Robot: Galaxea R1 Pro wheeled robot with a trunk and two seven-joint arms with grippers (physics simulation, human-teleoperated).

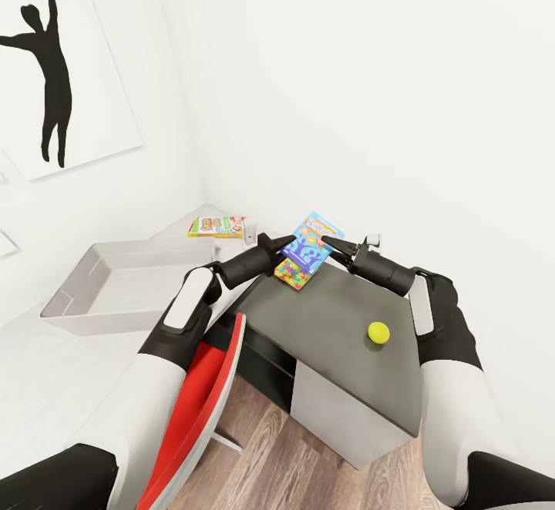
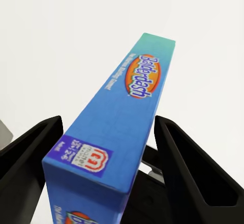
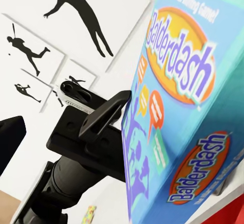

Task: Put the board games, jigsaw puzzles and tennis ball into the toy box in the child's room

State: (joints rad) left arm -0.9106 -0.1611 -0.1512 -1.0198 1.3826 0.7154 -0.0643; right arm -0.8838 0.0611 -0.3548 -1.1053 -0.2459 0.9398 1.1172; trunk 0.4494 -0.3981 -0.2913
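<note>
A blue board game (image 1: 314, 239) lettered "Balderdash" hangs tilted above the dark lower table (image 1: 347, 356). My left gripper (image 1: 288, 243) is shut on it, and in the left wrist view its narrow side (image 2: 119, 117) sits between both fingers. My right gripper (image 1: 334, 246) stands open at the box's other side, one finger (image 3: 11, 140) well apart from the printed face (image 3: 188, 107). A jigsaw puzzle (image 1: 293, 273) lies just under the box. The tennis ball (image 1: 378, 332) rests nearer me. The grey toy box (image 1: 85, 294) stands to the left, with another board game (image 1: 216, 226) behind it.
A red chair (image 1: 202, 410) is tucked between my left arm and the table's edge. White walls close in behind and to the right. Black silhouette pictures (image 1: 46, 63) hang at left. Wood floor (image 1: 277, 456) shows below the table.
</note>
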